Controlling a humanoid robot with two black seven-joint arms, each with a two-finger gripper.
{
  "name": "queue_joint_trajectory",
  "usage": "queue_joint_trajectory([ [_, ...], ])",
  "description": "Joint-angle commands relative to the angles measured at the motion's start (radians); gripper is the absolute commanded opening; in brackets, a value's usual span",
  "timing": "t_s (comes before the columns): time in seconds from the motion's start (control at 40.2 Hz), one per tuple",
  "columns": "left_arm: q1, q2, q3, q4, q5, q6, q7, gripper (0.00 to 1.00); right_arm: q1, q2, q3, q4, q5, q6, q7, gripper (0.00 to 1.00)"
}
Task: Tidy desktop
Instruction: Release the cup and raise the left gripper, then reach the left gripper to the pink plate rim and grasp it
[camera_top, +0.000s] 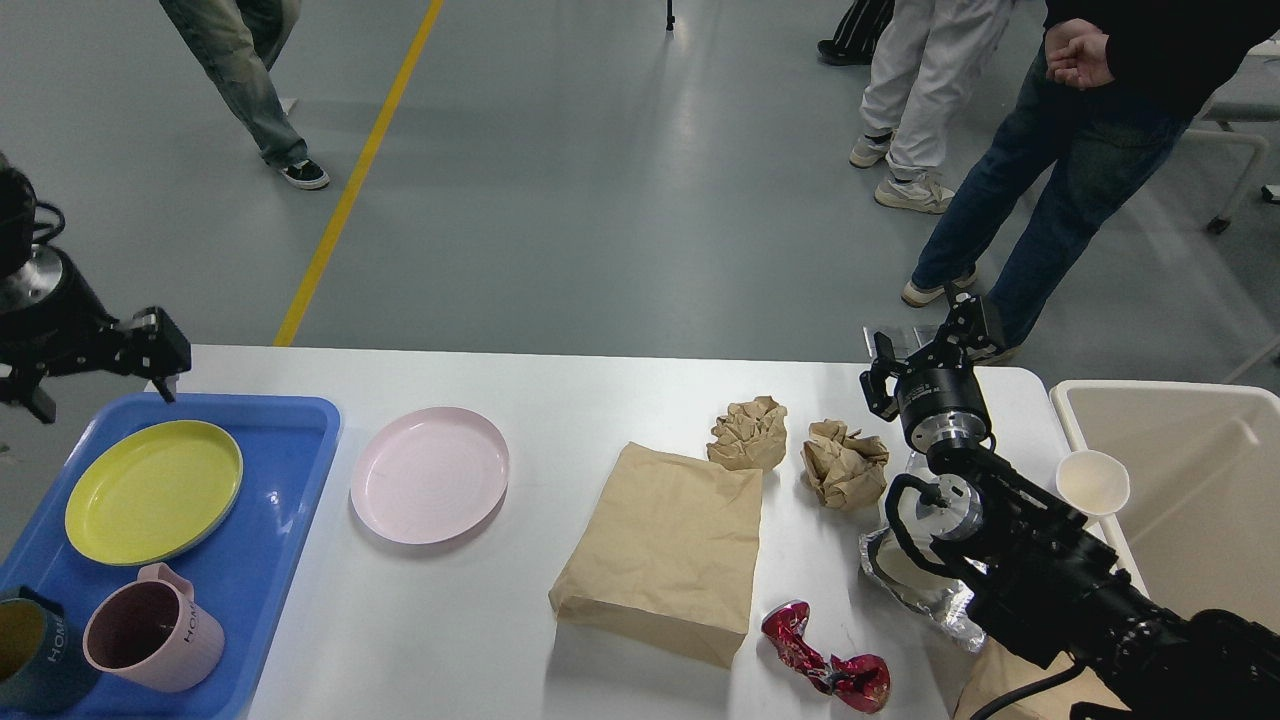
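**Litter and dishes spread over the desktop**

Head view: The desktop (560, 385), a wide matte white slab with rounded corners, fills the lower frame. It is rigid and stays put; what gets handled is what lies on it. The crumpled paper balls (748, 432) look light and soft, best pinched across the bulk. The flat paper bag (665, 550) is limp, so take it by an edge. The pink plate (430, 475) is stiff and probably slick; take it by the rim.

The left gripper (160, 345) hovers over the blue tray (290, 440), its fingers spread wide open. The right gripper (925, 345) seems spread and empty.
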Motion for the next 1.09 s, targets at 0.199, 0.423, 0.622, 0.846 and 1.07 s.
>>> queue_joint_trajectory([
  [0.199, -0.125, -0.136, -0.036, -0.049, -0.022, 0.000, -0.037, 0.96, 0.000, 0.000, 0.000, -0.002, -0.001, 0.000, 0.000, 1.00],
  [0.423, 0.153, -0.211, -0.154, 0.000, -0.045, 0.182, -0.041, 0.96, 0.000, 0.000, 0.000, -0.002, 0.001, 0.000, 0.000, 1.00],
  [0.622, 0.263, -0.231, -0.214, 0.022, -0.043, 0.510, -0.040, 0.96, 0.000, 0.000, 0.000, -0.002, -0.001, 0.000, 0.000, 1.00],
  [0.846, 0.405, -0.290, -0.297, 0.114, -0.042, 0.564, -0.037, 0.96, 0.000, 0.000, 0.000, -0.002, -0.001, 0.000, 0.000, 1.00],
  [1.07, 0.446, -0.301, -0.325, 0.117, -0.043, 0.493, -0.038, 0.96, 0.000, 0.000, 0.000, -0.002, -0.001, 0.000, 0.000, 1.00],
])
